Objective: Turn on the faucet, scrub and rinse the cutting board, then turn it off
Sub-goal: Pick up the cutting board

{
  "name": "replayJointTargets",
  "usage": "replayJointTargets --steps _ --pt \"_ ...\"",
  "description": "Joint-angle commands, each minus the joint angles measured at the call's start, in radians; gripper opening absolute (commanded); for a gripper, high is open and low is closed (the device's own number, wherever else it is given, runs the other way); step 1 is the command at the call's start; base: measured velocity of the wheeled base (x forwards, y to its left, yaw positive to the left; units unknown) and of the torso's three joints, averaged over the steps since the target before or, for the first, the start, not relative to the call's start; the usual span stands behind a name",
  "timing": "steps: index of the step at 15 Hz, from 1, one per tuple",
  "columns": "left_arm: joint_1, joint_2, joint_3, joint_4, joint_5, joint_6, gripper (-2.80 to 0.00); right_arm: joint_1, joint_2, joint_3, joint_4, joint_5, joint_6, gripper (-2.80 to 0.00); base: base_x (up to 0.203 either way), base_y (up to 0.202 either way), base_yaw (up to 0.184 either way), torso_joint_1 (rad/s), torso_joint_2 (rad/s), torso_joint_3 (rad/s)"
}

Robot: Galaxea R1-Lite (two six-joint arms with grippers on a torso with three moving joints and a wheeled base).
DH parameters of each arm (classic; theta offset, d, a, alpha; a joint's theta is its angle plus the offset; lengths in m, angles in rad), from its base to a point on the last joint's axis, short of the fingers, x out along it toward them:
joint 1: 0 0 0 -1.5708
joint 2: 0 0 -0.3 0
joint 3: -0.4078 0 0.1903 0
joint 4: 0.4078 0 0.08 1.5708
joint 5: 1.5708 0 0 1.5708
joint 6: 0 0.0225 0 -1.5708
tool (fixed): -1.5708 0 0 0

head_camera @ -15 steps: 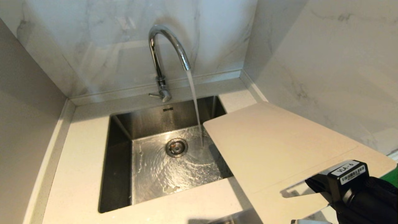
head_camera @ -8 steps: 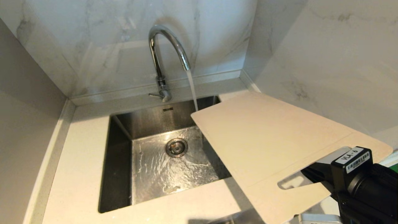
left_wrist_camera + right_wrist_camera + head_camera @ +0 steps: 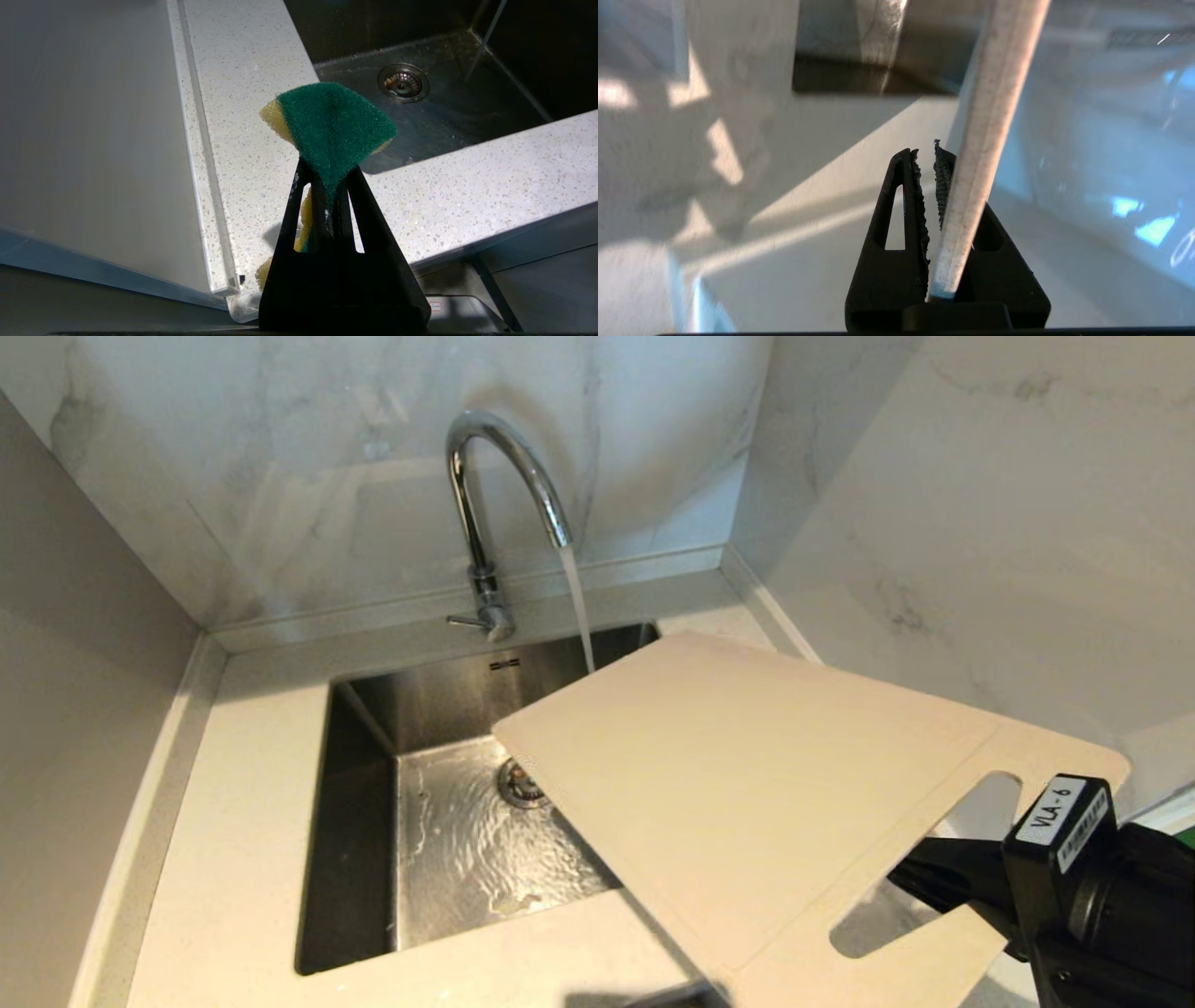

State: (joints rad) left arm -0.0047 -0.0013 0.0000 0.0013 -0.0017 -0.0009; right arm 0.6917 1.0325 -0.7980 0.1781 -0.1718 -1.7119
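Observation:
The chrome faucet (image 3: 485,504) is running, and its stream (image 3: 577,607) drops out of sight behind the far edge of the cutting board (image 3: 747,784). The pale board hangs tilted over the right half of the sink (image 3: 359,821), with its handle slot toward me. My right gripper (image 3: 920,882) is shut on the strip beside that slot. In the right wrist view the board's edge (image 3: 985,140) runs between that gripper's (image 3: 927,154) pads. My left gripper (image 3: 327,172), outside the head view, is shut on a green-and-yellow sponge (image 3: 331,121) above the counter's front-left part.
Marble walls close in behind and to the right of the sink. The speckled countertop (image 3: 233,784) surrounds the basin, whose drain (image 3: 512,784) is half covered by the board. A grey side panel (image 3: 93,140) stands along the counter's left edge.
My right arm has swung the board to the left and further over the sink. Its far corner now covers part of the drain, and the handle end has turned toward me. The water keeps running.

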Motion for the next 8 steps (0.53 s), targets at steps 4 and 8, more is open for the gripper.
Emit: replayJointTargets --steps 4,8 --pt "0.0 0.0 0.0 -0.001 0.0 -0.001 -2.8 -0.001 0.012 -0.023 -0.001 0.167 -0.132 -2.8 0.0 0.0 0.0 0.0 0.0 0.0" --pt "0.0 0.0 0.0 0.0 0.0 -0.001 -2.8 -0.008 0.012 -0.038 0.009 0.204 -0.216 -2.8 0.0 0.0 0.0 0.0 0.0 0.0"
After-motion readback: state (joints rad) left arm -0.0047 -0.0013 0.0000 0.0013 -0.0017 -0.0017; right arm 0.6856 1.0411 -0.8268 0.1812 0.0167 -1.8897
